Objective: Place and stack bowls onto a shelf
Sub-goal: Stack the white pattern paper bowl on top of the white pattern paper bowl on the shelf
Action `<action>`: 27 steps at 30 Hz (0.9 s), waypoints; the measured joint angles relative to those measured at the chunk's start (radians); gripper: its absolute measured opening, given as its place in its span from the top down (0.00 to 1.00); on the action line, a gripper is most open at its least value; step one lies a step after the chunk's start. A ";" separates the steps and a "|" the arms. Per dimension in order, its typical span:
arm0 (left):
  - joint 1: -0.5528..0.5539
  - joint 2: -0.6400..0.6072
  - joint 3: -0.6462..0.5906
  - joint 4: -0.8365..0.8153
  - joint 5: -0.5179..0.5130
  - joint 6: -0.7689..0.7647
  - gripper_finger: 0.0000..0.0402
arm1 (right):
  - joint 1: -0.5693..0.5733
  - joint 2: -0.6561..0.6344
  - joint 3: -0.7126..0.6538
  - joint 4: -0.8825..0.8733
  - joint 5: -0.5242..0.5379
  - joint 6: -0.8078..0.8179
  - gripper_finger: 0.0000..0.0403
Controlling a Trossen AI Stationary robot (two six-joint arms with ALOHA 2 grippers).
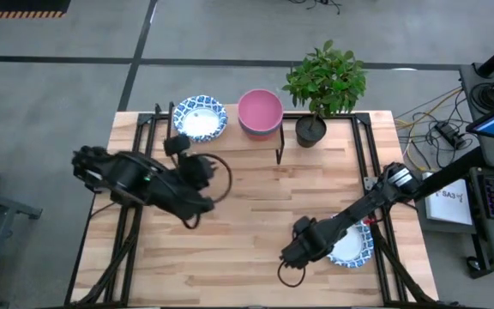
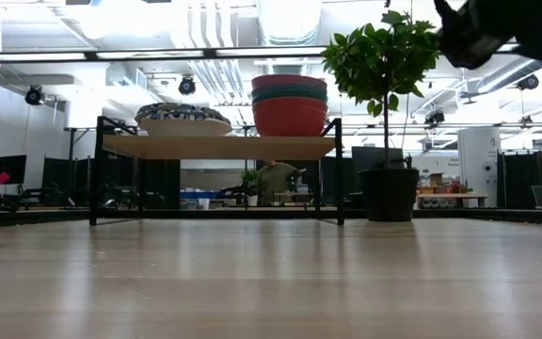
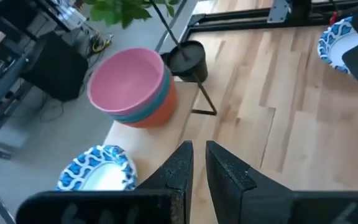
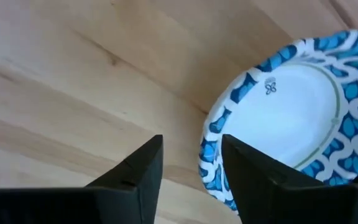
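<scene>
Two blue-rimmed white bowls show: one on the shelf [image 1: 230, 139] at [image 1: 200, 118], one on the surface [image 1: 247, 223] at [image 1: 352, 246]. One stack of plain bowls [image 3: 132, 87], pink on top. One potted plant [image 1: 322, 86]. Two arms.
</scene>
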 joint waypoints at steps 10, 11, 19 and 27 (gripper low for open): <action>0.000 -0.298 -0.231 0.000 -0.026 -0.028 0.99 | 0.000 0.000 -0.097 0.016 -0.016 0.137 0.61; 0.000 -0.332 -0.267 0.014 -0.026 -0.044 1.00 | 0.000 0.000 -0.113 0.025 -0.016 0.146 0.61; -0.002 -0.548 -0.579 0.312 -0.027 -0.083 1.00 | 0.000 0.000 -0.238 0.207 -0.008 0.213 0.67; -0.005 -0.637 -0.795 0.598 0.001 -0.086 1.00 | 0.002 0.000 -0.203 0.212 -0.009 0.222 0.94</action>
